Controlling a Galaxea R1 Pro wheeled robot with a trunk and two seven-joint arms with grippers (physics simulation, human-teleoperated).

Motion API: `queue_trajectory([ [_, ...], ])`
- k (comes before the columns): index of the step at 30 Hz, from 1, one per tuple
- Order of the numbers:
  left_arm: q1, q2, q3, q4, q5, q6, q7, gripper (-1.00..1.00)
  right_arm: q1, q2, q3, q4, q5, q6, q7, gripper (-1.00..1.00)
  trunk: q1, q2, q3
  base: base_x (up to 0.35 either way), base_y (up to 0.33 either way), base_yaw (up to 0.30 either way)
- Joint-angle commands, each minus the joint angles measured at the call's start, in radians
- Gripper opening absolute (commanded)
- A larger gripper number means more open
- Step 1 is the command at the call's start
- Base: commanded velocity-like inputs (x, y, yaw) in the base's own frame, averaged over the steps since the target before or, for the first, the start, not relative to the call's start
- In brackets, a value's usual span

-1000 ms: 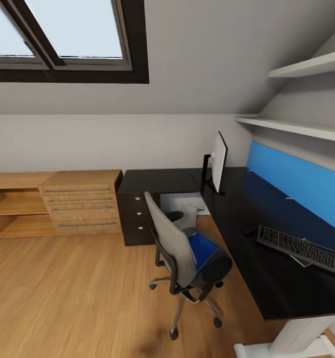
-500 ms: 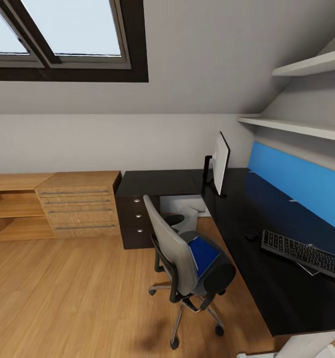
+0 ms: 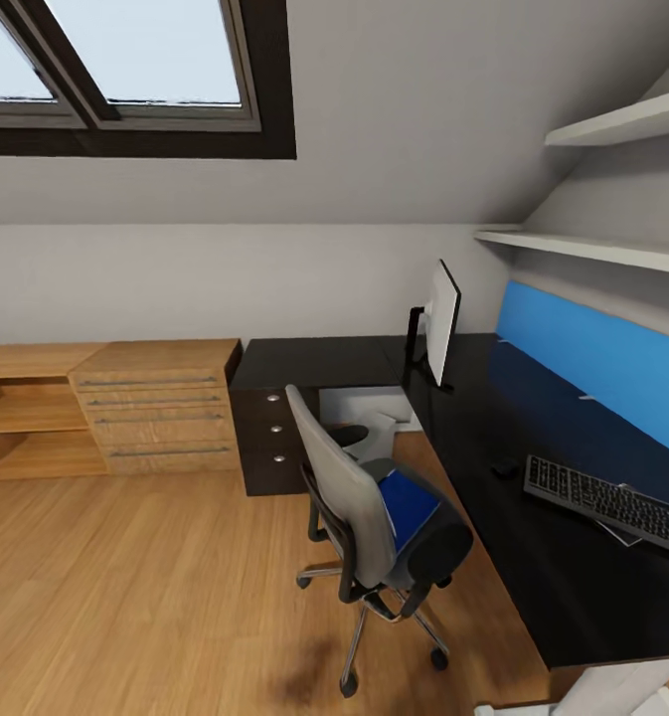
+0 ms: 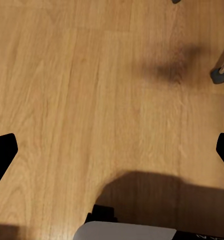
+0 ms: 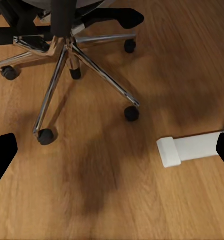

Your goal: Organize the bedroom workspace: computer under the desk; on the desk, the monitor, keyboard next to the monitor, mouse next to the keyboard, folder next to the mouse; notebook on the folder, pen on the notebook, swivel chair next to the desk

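Observation:
The grey swivel chair [image 3: 359, 497] stands on the floor beside the black desk [image 3: 533, 587], with the blue folder [image 3: 410, 503] lying on its seat. On the desk, the monitor [image 3: 439, 323] stands edge-on near the corner. The small dark mouse [image 3: 505, 467] lies just left of the keyboard [image 3: 607, 502]. A thin grey sheet, perhaps the notebook [image 3: 620, 534], pokes out from under the keyboard. A pale grey box, perhaps the computer [image 3: 382, 430], sits under the desk behind the chair. My left gripper [image 4: 112, 152] and right gripper [image 5: 112, 152] hang open over the floor, holding nothing.
A light wooden drawer chest [image 3: 160, 403] and open shelves stand along the far wall, beside black drawers [image 3: 274, 433]. The chair's metal star base [image 5: 72, 55] and the desk's white foot [image 5: 192, 149] lie close under my right gripper. Bare wooden floor [image 3: 125, 587] spreads out to the left.
The whole head view has shifted slightly, so the camera moved a little toward the desk. The chair, folder and desk items stay where they were.

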Motion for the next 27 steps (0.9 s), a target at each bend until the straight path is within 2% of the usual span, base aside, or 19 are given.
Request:
queue_trajectory([
  [1,0.000,-0.001,0.002,-0.001,0.005,-0.001,-0.002,1.00,-0.001,0.000,0.001,0.001,-0.007,-0.003,0.003,1.00,0.004,-0.008,-0.004,0.000,0.000,0.000],
  [27,0.000,-0.001,0.002,-0.001,0.005,-0.001,-0.002,1.00,-0.001,0.000,0.001,0.001,-0.007,-0.001,0.003,1.00,0.104,-0.190,-0.086,0.000,0.000,0.000],
])
